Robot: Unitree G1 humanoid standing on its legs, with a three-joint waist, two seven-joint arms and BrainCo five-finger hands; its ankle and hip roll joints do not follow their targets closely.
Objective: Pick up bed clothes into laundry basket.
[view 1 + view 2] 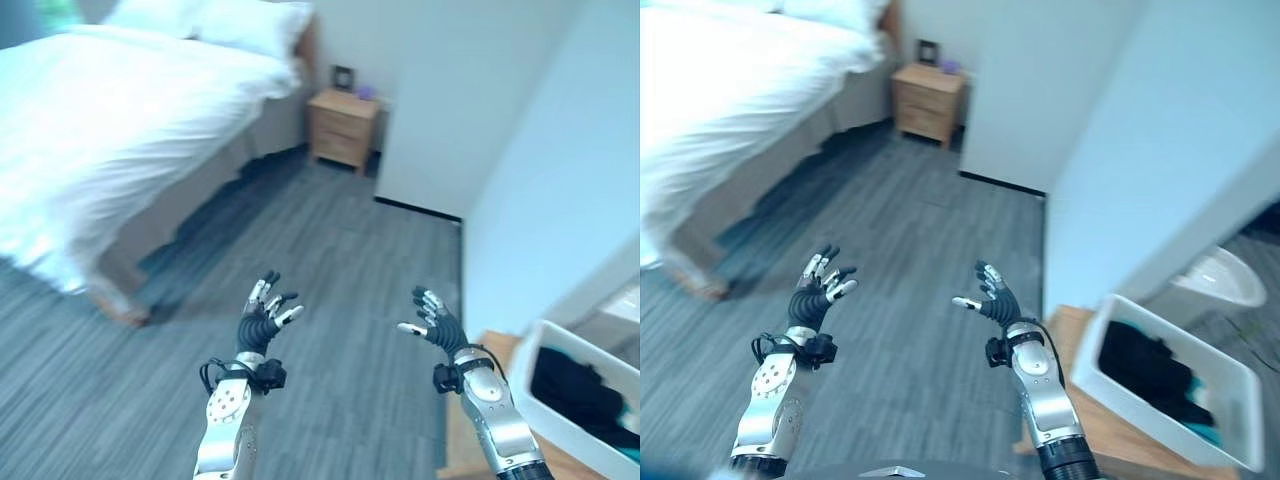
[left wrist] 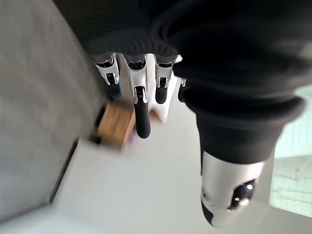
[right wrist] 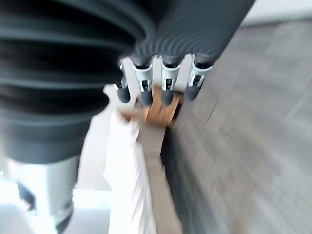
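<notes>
A bed with a white cover point(image 1: 110, 120) and white pillows point(image 1: 215, 20) stands at the upper left. A white laundry basket point(image 1: 1240, 385) sits at the lower right on a low wooden surface, with dark clothes point(image 1: 1145, 372) and a bit of teal cloth inside. My left hand point(image 1: 263, 315) and right hand point(image 1: 437, 320) are both held up over the grey floor, fingers spread, holding nothing. Both are well away from the bed and the basket. The left wrist view shows straight fingers point(image 2: 141, 117), and so does the right wrist view point(image 3: 167, 90).
A wooden nightstand point(image 1: 343, 128) with a small frame on it stands beside the bed's head. A white wall corner point(image 1: 470, 120) juts out on the right, next to the basket. Grey wood-pattern floor point(image 1: 330, 270) lies between bed and wall.
</notes>
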